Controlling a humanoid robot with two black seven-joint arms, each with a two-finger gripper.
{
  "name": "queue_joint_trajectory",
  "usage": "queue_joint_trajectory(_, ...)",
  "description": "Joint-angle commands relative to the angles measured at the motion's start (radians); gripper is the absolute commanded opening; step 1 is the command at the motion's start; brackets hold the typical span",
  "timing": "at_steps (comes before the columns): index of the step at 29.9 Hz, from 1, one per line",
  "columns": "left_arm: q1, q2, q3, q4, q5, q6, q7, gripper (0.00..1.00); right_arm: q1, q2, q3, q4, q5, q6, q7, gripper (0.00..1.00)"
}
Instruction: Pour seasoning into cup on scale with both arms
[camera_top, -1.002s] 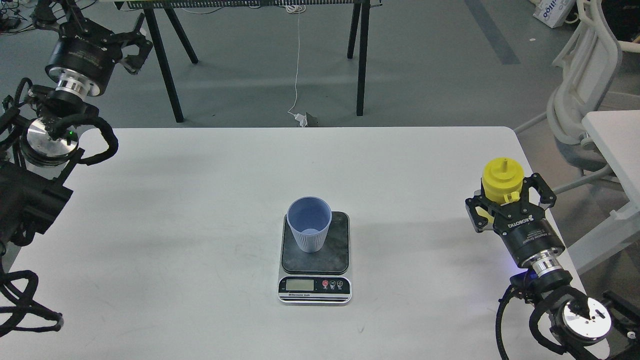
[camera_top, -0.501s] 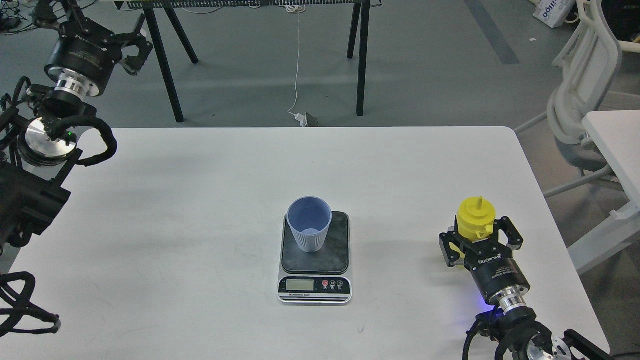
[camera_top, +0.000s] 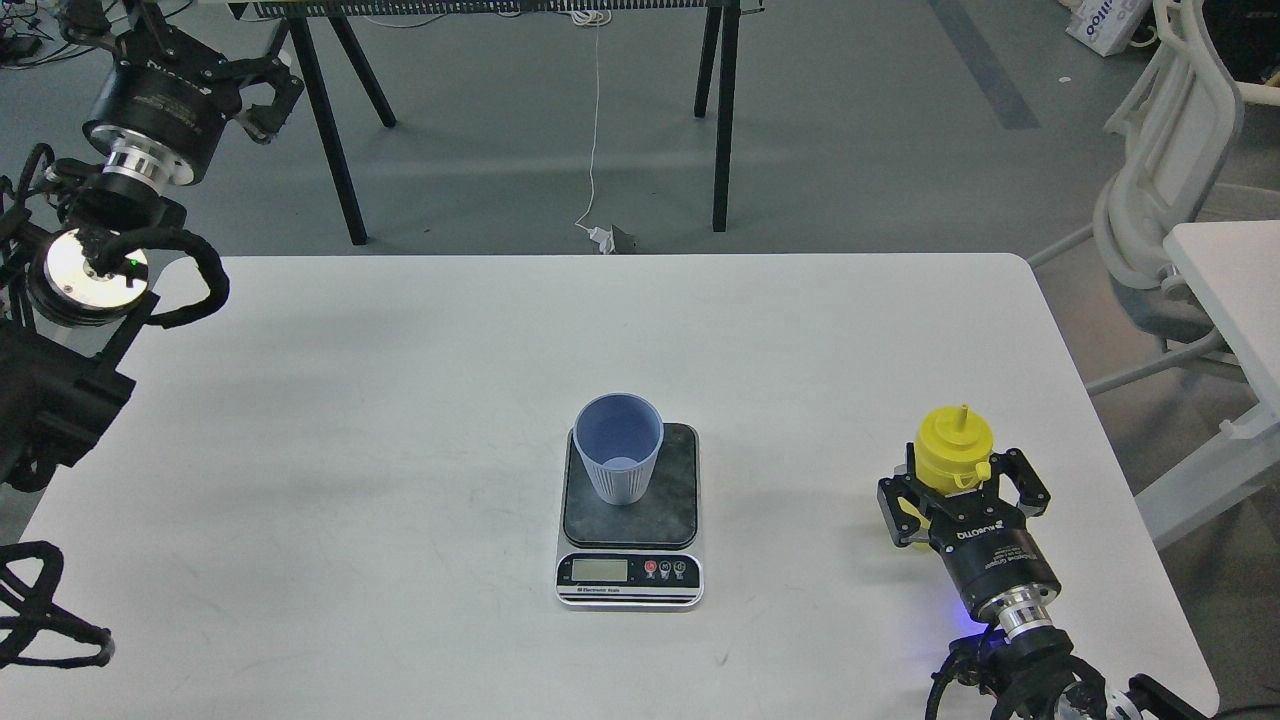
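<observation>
The light-blue cup (camera_top: 619, 447) stands upright on the dark plate of the scale (camera_top: 630, 520), near the table's middle front. The yellow seasoning bottle (camera_top: 955, 447) stands upright at the table's right front, nozzle up, its cap hanging at its side. My right gripper (camera_top: 962, 492) is opening around the bottle's body from the near side, with fingers (camera_top: 897, 507) on both sides; the bottle's lower part is hidden behind it. My left gripper (camera_top: 268, 98) is open and empty, raised beyond the table's far left corner.
The white table (camera_top: 400, 400) ends close to the right of the bottle. A white chair (camera_top: 1160, 190) and a second table's edge (camera_top: 1235, 290) stand to the right. Black trestle legs (camera_top: 330, 130) and a white cable (camera_top: 596, 120) are behind the table.
My right gripper has come down and moved left with the bottle, from raised near the table's right edge to low over the table's right front. My left arm has drifted slightly upward.
</observation>
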Motion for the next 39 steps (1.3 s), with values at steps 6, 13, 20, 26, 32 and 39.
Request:
queue_joint_trajectory(6,0.000,0.023,0.000,-0.052,0.000,0.023,0.002,1.00,-0.059,-0.020,0.045,0.048,0.000,0.001,0.000,0.97)
queue_joint_trajectory(13,0.002,0.037,0.000,-0.052,0.000,0.021,0.000,1.00,-0.140,-0.109,0.049,0.118,-0.003,0.001,0.000,0.98)
queue_joint_trajectory(20,0.002,0.040,-0.002,-0.054,-0.002,0.023,0.000,1.00,-0.250,-0.203,0.036,0.134,-0.049,0.001,0.000,0.98)
queue_joint_trajectory(26,0.003,0.075,0.002,-0.069,0.000,0.023,0.000,1.00,-0.292,-0.347,0.088,0.105,-0.075,0.001,0.003,0.98)
queue_joint_trajectory(32,0.034,0.104,0.002,-0.136,0.000,0.025,0.000,1.00,-0.223,-0.442,0.178,0.045,-0.077,0.001,0.003,0.98)
queue_joint_trajectory(39,0.043,0.109,-0.002,-0.144,-0.002,0.025,-0.002,1.00,0.148,-0.494,0.168,-0.188,-0.109,0.001,0.001,0.98)
